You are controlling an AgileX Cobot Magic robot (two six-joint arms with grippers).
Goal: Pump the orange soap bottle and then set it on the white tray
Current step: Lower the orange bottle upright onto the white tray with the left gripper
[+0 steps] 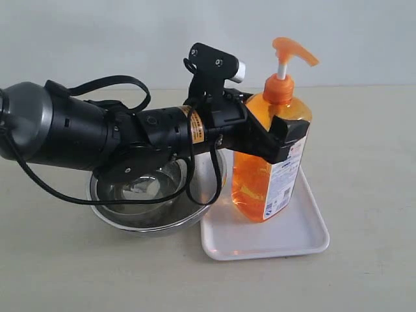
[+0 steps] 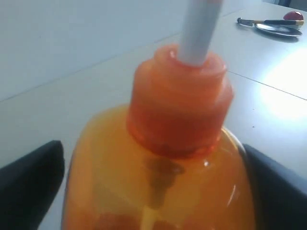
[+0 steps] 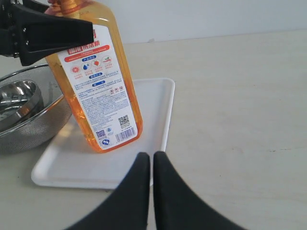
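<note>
The orange soap bottle (image 1: 260,182) stands upright on the white tray (image 1: 286,240), about midway between the tray's left and right sides. My left gripper (image 1: 286,130) reaches in from the left at the bottle's shoulder, just below the pump neck. In the left wrist view the bottle (image 2: 163,191) fills the space between the two black fingers (image 2: 33,177); a thin strip of table shows between one finger and the bottle wall, so the jaws stand open around it. The right wrist view shows the bottle's label (image 3: 100,96), the tray (image 3: 153,96), and my right gripper (image 3: 152,158) shut and empty above the tray's near corner.
Nested round steel bowls (image 1: 149,195) sit against the tray's left edge, under my left arm; they also show in the right wrist view as steel bowls (image 3: 24,110). A knife and a small plate (image 2: 278,26) lie far off on the table. Bare tabletop lies right of the tray.
</note>
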